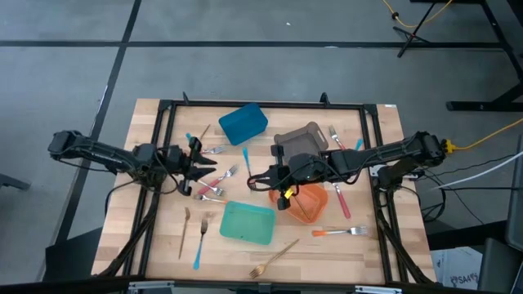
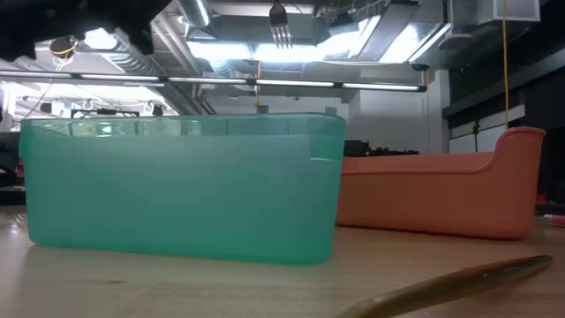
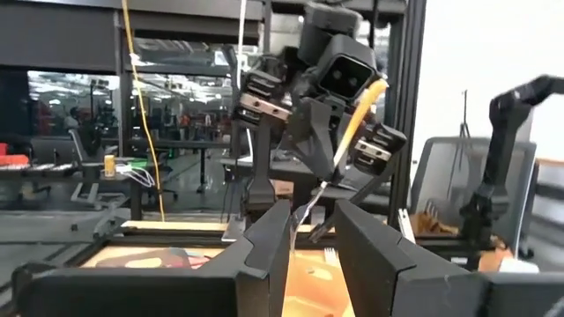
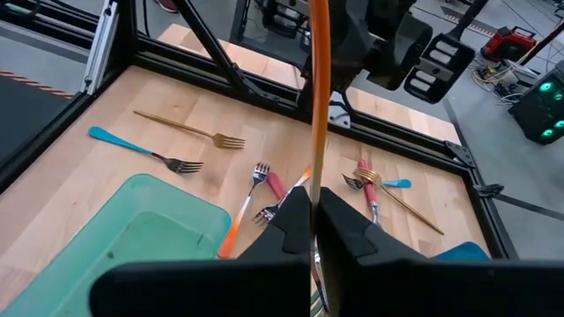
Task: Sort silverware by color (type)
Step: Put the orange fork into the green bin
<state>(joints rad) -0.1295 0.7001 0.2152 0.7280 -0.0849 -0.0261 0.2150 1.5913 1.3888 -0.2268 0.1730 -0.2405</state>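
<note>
Orange-handled, the fork stood pinched upright in the right gripper, clamped tight at mid-table just left of the orange bin. The left gripper hovered opposite with its fingers half parted, seemingly empty. Other silverware lay scattered on the wooden table. Released short of the rim, the fork would likely miss its bin.

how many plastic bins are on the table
4: blue bin at the far middle, grey bin right of it, orange bin under the right gripper, teal bin near the front.
</note>
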